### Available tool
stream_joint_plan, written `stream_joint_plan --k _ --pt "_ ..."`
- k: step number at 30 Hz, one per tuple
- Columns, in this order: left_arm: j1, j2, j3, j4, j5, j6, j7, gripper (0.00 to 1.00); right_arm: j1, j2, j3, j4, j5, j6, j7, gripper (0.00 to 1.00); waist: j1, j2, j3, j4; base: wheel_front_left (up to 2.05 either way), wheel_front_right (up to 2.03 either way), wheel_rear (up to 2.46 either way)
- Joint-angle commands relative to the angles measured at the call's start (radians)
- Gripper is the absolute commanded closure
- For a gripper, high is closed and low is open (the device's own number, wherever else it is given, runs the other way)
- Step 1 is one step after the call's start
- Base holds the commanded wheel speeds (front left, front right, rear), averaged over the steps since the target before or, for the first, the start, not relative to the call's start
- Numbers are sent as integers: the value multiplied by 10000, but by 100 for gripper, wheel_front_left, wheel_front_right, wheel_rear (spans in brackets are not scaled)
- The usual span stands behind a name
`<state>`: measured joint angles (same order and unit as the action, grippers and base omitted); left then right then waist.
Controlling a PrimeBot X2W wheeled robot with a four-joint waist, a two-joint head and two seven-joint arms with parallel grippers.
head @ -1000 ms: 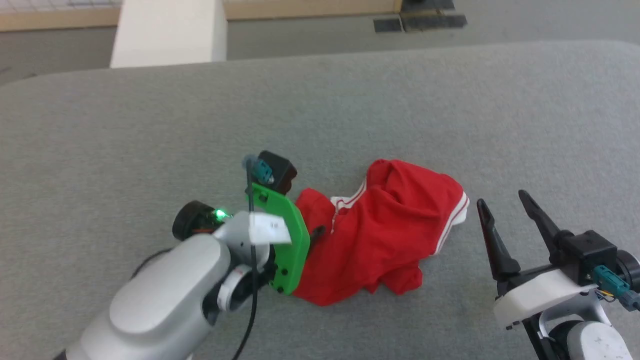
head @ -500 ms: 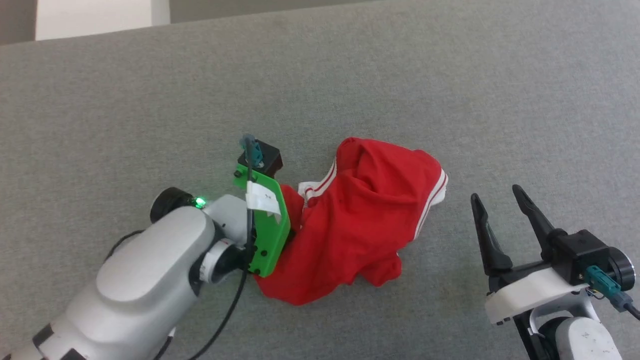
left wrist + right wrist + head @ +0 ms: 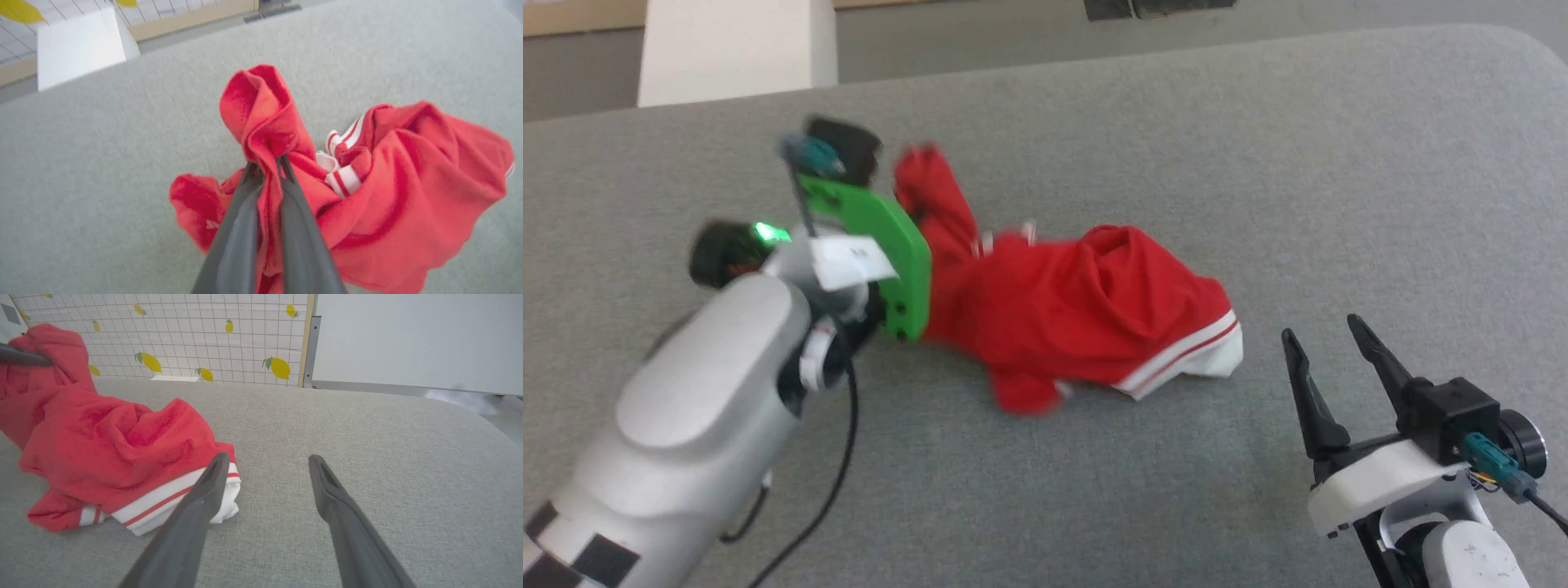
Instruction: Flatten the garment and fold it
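Your left arm (image 3: 703, 384) extends from the table's (image 3: 1258, 163) near left corner toward its far edge, its green wrist plate (image 3: 882, 245) tilted and slightly blurred. Your left gripper (image 3: 267, 161) is pinched tight on a raised fold of the garment (image 3: 408, 183) (both dark fingers pressed together, red cloth between them). Your right gripper (image 3: 1321, 327) hovers by the table's near right corner, fingers spread wide and pointing toward the far edge, just beside the garment.
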<state>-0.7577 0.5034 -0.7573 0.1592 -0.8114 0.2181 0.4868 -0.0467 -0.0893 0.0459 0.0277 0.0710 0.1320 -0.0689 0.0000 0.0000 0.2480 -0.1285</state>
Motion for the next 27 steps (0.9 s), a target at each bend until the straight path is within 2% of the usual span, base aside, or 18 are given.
stream_joint_plan --k 1,5,7,13,18,24,25,26,27 --pt "-371 95 290 -51 297 197 -455 100 -117 -42 32 4 60 -13 71 0 0 0 -443 400 0 0 0" --pt "-528 369 845 -274 646 620 -1389 100 -2 -53 34 -23 121 -13 188 0 0 0 -717 660 0 0 0" --pt "-263 565 881 -433 647 747 -1402 100 63 -45 14 -49 140 -13 236 0 0 0 -807 777 0 0 0" --pt "1750 1176 504 -1268 333 1250 -988 100 193 -4 -41 -130 168 -13 307 0 0 0 -882 1026 0 0 0" --pt "3864 1372 -113 -1754 -151 1771 -530 100 259 29 -67 -126 175 -13 332 0 0 0 -944 1151 0 0 0" --pt "5139 1617 -717 -1862 -569 2113 337 100 273 28 -73 -79 203 -13 378 0 0 0 -1137 1286 0 0 0" --pt "5188 1629 -731 -1900 -601 2140 385 69 281 24 -66 -70 210 -13 386 0 0 0 -1176 1308 0 0 0" --pt "5200 1639 -731 -1950 -580 2185 375 0 295 21 -60 -58 218 -13 395 0 0 0 -1234 1338 0 0 0" --pt "5178 1630 -691 -1985 -554 2238 318 0 309 20 -56 -48 224 -13 403 0 0 0 -1282 1363 0 0 0"
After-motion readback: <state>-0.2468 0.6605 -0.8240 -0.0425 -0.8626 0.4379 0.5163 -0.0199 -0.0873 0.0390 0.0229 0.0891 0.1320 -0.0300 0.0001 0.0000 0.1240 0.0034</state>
